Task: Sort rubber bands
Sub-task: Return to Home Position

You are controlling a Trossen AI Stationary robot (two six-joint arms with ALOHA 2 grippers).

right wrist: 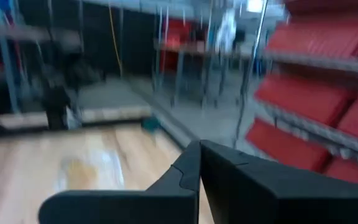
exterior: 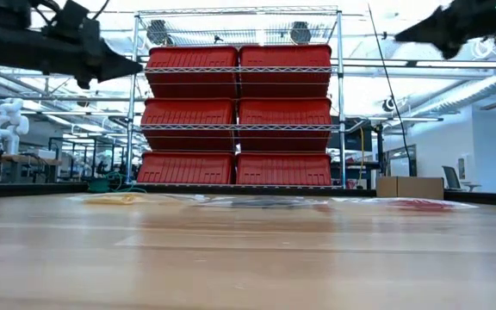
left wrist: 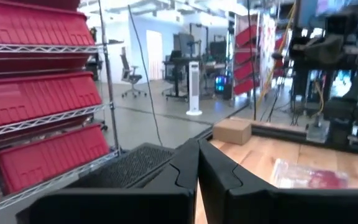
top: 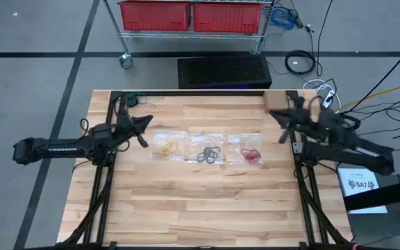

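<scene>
Bkgd & props around the wood surface (top: 186, 208)

3 clear plastic bags lie in a row mid-surface, apart: left (top: 176, 136), centre (top: 201, 139), right (top: 236, 140). Small cardboard box (top: 278, 102) sits at back-right corner; green item (top: 132, 101), too small to ID, at back-left. Beyond the back edge: black ribbed crate (top: 224, 71) on the floor, then a wire rack on castors (top: 193, 35) w/ red bins (top: 155, 14), stacked 3 tiers, 2 per tier, in the low view. Cables (top: 301, 62) coil on the floor nr the rack. White labelled sheet (top: 361, 184) off the right side. Far rm: white tower fan (left wrist: 194, 87), office chair (left wrist: 128, 68).
</scene>
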